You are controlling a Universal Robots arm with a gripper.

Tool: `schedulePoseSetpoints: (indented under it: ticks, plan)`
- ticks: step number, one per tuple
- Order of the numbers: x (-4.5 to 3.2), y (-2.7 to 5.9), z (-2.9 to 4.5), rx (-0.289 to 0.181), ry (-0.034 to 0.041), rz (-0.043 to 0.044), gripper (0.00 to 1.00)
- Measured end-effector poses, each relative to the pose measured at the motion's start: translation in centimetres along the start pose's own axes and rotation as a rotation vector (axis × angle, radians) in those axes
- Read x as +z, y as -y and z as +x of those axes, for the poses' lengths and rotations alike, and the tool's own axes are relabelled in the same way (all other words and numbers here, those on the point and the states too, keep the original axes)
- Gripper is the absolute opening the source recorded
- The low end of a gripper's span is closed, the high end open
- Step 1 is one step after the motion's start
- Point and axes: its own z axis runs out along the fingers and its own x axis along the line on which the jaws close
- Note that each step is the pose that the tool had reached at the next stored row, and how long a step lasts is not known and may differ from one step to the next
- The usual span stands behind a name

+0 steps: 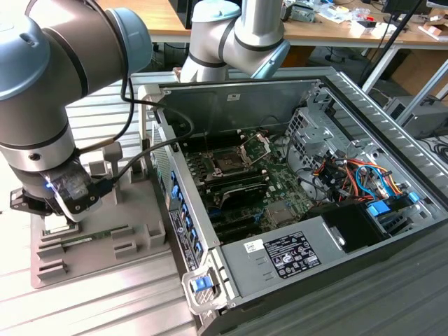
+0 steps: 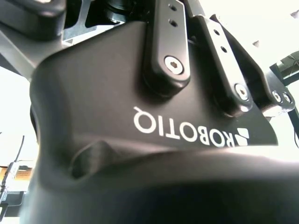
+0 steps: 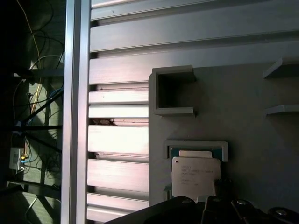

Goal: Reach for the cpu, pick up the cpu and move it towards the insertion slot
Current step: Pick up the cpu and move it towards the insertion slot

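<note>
cpu (image 3: pixel 195 177) on grey tray (image 3: pixel 243 93) | case wall (image 1: pixel 183 224) between cpu and insertion slot (image 1: pixel 228 163)

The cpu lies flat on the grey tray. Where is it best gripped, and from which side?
Grip the cpu by two opposite thin edges, coming straight down from above. It lies flat with its broad silvery top up. The grey holder walls one edge, so the free edges probably suit best.

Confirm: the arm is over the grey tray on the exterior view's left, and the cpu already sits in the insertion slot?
One thing is off. The first wrist view shows the cpu lying on the grey tray, not in the insertion slot. The arm is over that tray, as you said.
</note>
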Motion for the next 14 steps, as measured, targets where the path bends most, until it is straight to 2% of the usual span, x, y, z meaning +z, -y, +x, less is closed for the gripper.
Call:
schedulePoseSetpoints:
  ticks: [14]
  plan:
    - [0.38, 0.02, 0.00, 0.000, -0.0001, 0.0007, 0.10]
